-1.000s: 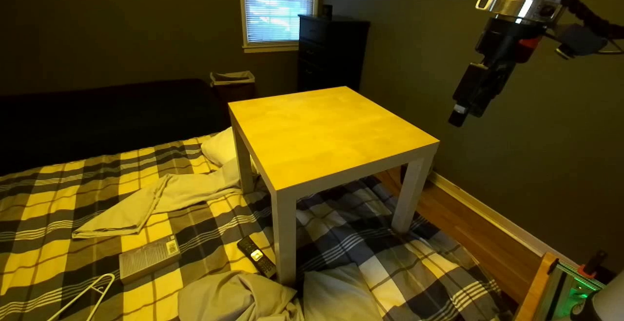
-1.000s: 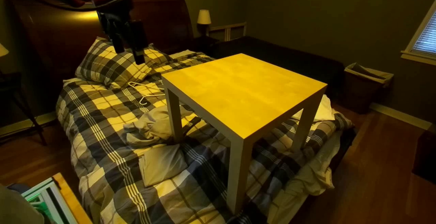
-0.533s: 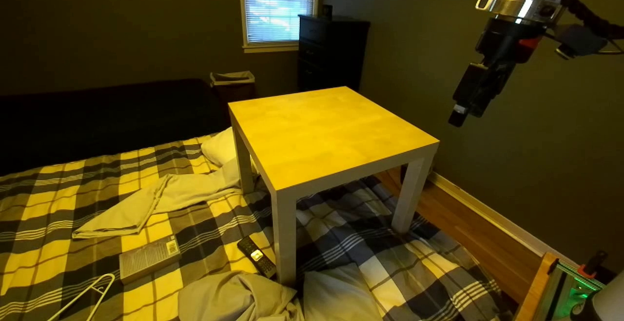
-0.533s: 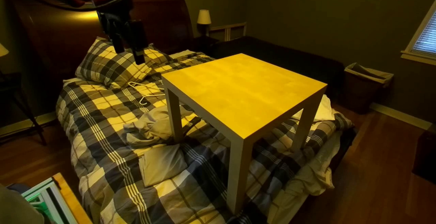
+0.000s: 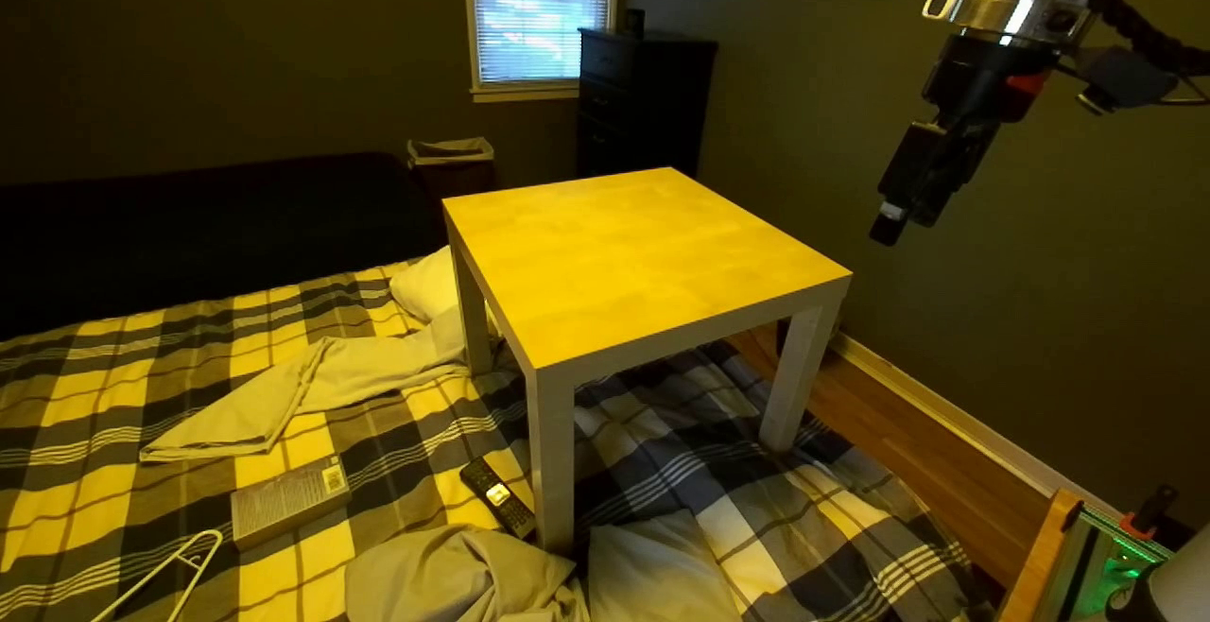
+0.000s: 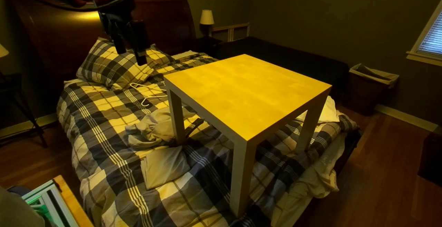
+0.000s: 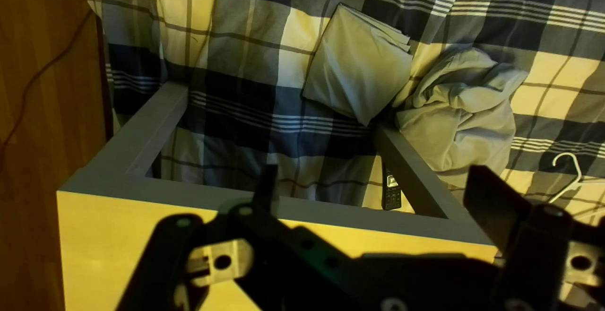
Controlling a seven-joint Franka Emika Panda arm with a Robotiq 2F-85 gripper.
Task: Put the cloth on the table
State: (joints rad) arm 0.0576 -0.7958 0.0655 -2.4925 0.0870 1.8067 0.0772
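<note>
The cloth [image 5: 458, 573] is a rumpled pale beige-grey heap on the bed beside a table leg. It also shows in an exterior view [image 6: 150, 130] and in the wrist view [image 7: 465, 107]. The table [image 5: 643, 258] stands on the bed, with a bare yellowish wood top and thick white legs; it also shows in an exterior view [image 6: 248, 92] and at the bottom of the wrist view [image 7: 118, 235]. My gripper [image 5: 893, 220] is in the air, well above the bed. Its fingers are apart with nothing between them, seen in an exterior view [image 6: 131, 54] and the wrist view [image 7: 375, 176].
A smaller folded beige cloth [image 7: 361, 65] lies next to the cloth. A black phone [image 5: 498, 499], a box [image 5: 288, 501], a white hanger [image 5: 180, 565] and a long beige fabric [image 5: 331, 376] lie on the plaid bedspread [image 6: 114, 144]. A pillow [image 6: 110, 65] lies near the headboard.
</note>
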